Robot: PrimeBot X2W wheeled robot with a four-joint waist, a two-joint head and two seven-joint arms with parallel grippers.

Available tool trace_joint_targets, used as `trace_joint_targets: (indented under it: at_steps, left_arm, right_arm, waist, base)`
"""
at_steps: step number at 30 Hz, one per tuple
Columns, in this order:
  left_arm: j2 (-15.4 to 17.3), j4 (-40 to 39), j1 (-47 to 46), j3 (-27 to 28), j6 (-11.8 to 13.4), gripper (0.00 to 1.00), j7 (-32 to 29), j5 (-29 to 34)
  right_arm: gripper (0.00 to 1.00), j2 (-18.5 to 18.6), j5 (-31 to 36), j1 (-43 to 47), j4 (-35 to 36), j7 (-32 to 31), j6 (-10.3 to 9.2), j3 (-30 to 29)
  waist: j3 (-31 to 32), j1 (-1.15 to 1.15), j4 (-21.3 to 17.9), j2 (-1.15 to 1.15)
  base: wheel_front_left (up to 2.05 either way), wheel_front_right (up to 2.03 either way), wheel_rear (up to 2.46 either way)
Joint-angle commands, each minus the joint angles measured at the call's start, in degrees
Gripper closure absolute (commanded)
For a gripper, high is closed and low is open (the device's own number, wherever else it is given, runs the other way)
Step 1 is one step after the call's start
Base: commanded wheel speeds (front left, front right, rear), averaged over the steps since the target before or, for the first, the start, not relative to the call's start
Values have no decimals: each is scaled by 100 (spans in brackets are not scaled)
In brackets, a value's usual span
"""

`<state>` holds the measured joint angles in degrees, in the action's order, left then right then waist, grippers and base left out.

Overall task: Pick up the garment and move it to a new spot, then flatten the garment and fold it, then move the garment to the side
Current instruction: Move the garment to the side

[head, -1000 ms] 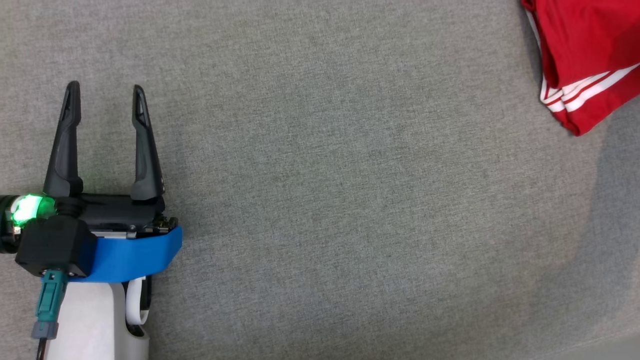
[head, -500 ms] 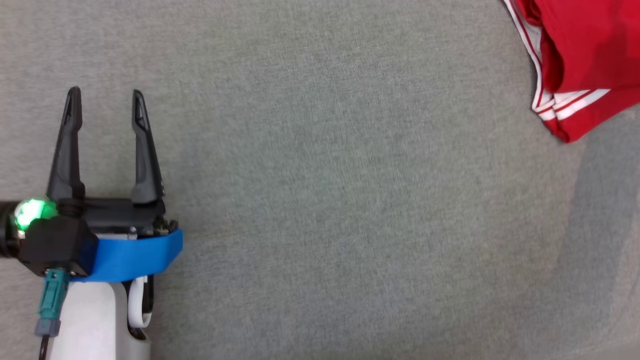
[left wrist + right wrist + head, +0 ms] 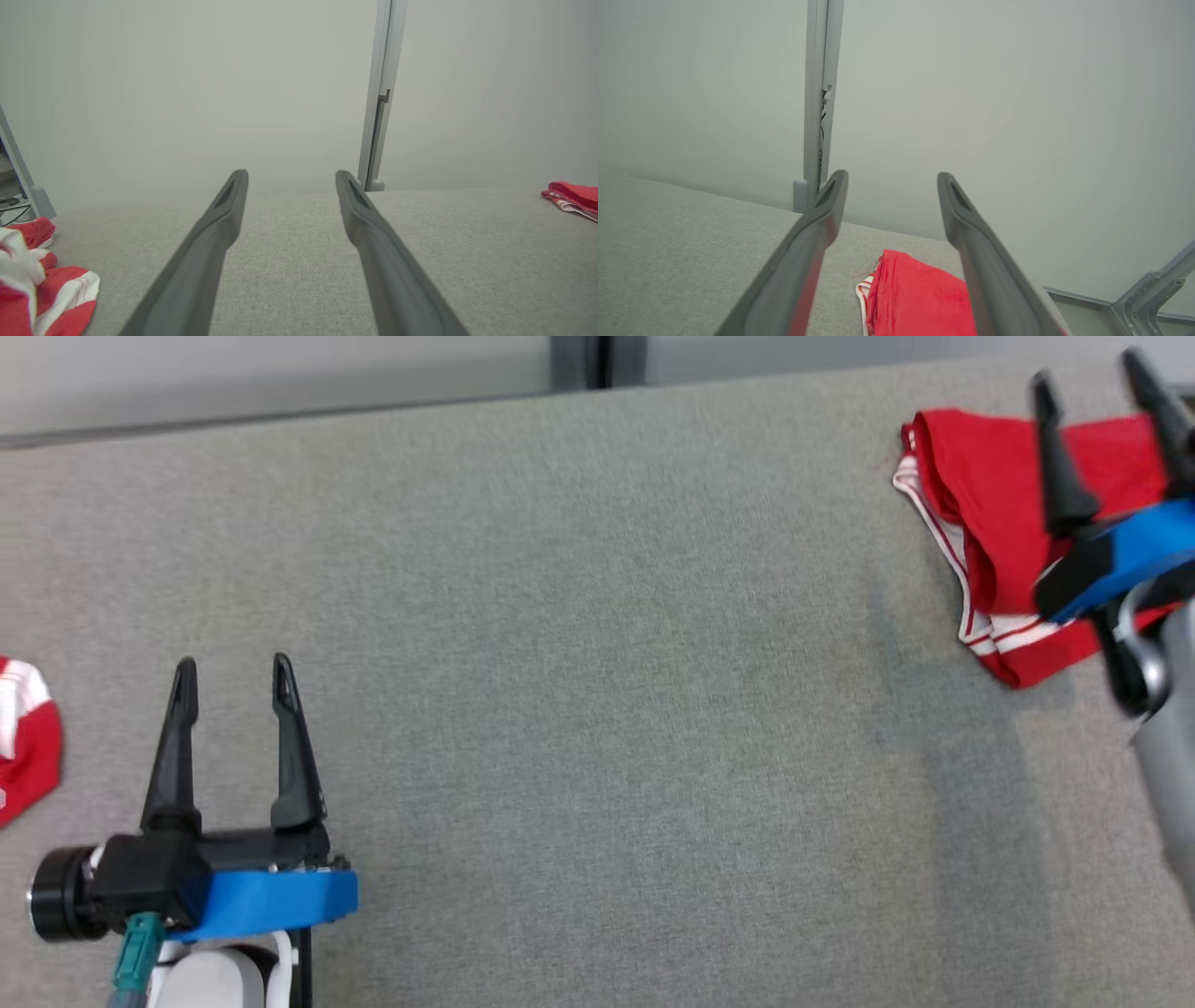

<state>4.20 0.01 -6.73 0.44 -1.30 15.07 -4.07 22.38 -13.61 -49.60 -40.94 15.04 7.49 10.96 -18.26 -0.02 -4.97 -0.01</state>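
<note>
1. Garment [image 3: 980,495] is lying folded at two o'clock on the counter [image 3: 597,663]; right pincer [image 3: 1089,369] is hovering open over it, empty.
2. Fingers [image 3: 1060,467] are lifting clear of the fold, leaving it intact.
3. Left pincer [image 3: 232,663] is sitting open at eight o'clock.

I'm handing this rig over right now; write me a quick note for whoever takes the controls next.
Left hand: open, empty, over the table at the near left.
Right hand: open, empty, over the folded red garment.
Garment: folded, lying at the table's far right, ungripped.
Done, it seems: fold and move to the side.
Left: probably just drawing the right hand back.
A second red-and-white garment lies at the left edge.
</note>
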Motion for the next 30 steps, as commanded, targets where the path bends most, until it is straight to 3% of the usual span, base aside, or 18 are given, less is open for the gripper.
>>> trace_joint_targets:
  at_steps: [1, 16, 30]
  left_arm:
    - [-19, 56, 88, 26, 23, 0, 13, -29]
    - [-101, 599, 755, 261, -94, 0, 14, -117]
    - [-126, 828, 987, 215, -120, 0, 14, -161]
  right_arm:
    - [0, -105, 12, 245, 141, 16, 1, 19]
    - [0, -1090, 68, 2447, 1349, 17, 1, 72]
    - [0, -1683, 395, 4013, 2361, 17, 1, -701]
  waist:
    - [148, 2, -2, 1]
    - [1078, 2, 287, 1]
    - [1434, 2, 339, 1]
  base:
    - [0, 0, 0]
    - [0, 0, 0]
    - [0, 0, 0]
